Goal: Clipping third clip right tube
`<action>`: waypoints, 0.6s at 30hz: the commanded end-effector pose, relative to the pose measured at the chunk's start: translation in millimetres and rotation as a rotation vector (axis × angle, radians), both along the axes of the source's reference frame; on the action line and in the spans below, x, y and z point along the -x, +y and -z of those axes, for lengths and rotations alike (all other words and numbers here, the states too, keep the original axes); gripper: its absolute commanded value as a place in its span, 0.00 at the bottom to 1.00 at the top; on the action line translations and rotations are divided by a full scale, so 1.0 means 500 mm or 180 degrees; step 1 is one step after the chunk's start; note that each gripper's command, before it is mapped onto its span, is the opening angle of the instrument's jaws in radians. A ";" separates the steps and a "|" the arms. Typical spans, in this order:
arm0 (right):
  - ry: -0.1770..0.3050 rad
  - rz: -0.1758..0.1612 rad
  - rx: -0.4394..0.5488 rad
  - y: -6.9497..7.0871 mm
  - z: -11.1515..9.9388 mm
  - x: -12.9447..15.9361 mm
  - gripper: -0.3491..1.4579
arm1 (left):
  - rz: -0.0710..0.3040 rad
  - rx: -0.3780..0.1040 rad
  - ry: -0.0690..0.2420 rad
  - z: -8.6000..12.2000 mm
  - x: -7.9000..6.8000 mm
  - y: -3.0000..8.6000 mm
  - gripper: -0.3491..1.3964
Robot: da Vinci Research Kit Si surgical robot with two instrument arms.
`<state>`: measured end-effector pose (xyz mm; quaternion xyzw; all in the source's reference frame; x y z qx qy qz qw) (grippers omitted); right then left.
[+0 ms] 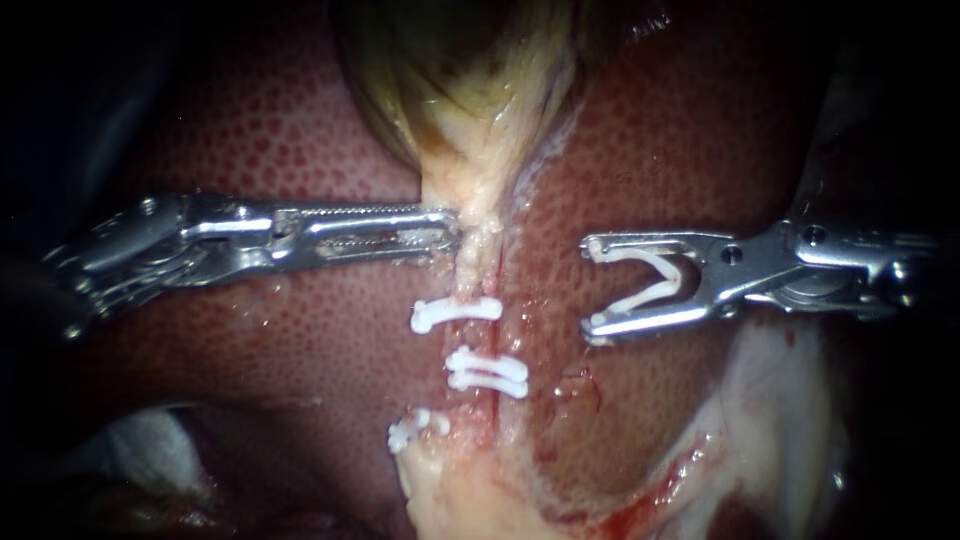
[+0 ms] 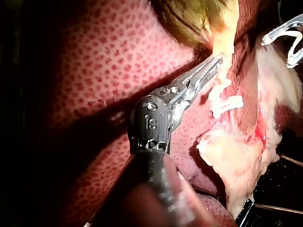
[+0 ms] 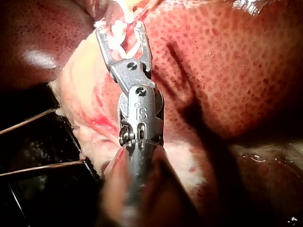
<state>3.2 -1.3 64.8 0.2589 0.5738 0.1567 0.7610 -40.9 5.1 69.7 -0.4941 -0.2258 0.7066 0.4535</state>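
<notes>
At least 4 white clips sit across the tube (image 1: 478,262), stacked down the centre of the endoscope view: top clip (image 1: 455,313), 2 mid clips close together, low clip (image 1: 415,430). The low one is tilted and lies a bit left of the others, at the edge of pale fatty tissue. The tube runs vertically from the gallbladder (image 1: 470,70) at top centre, w/ liver (image 1: 300,150) on both sides.

L instrument (image 1: 452,234) comes in from the left, about level. Its jaws are pressed onto the tube just below the gallbladder and above the top clip, pinching it at the tips. L wrist view shows the same: L instrument (image 2: 215,61) w/ jaw tips on the pale tube, clips just beyond and beside them.

R instrument (image 1: 590,285) comes in from the right edge. Its jaws are spread wide and carry a loaded clip (image 1: 645,297), white and open in a V, each leg seated against one jaw. The tips face left toward the tube but stay apart from it, over bare liver, roughly level w/ the gap btw the L jaws and the top clip. R wrist view: R instrument (image 3: 119,28) jaws spread, loaded clip (image 3: 125,45) btw them, tips near pale tissue ahead; contact can't be told there.
</notes>
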 end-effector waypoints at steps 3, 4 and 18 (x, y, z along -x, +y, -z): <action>0.0000 -0.0001 0.0000 0.0001 -0.0001 0.0000 0.47 | -0.0012 -0.0005 -0.0012 0.0003 -0.0004 0.0002 0.00; 0.0000 0.0000 0.0000 0.0001 -0.0001 0.0000 0.47 | -0.0003 -0.0005 -0.0005 0.0006 -0.0009 0.0005 0.00; -0.0001 -0.0001 0.0000 0.0002 -0.0002 0.0000 0.47 | 0.0238 0.0064 0.0033 0.0136 -0.0171 0.0107 0.00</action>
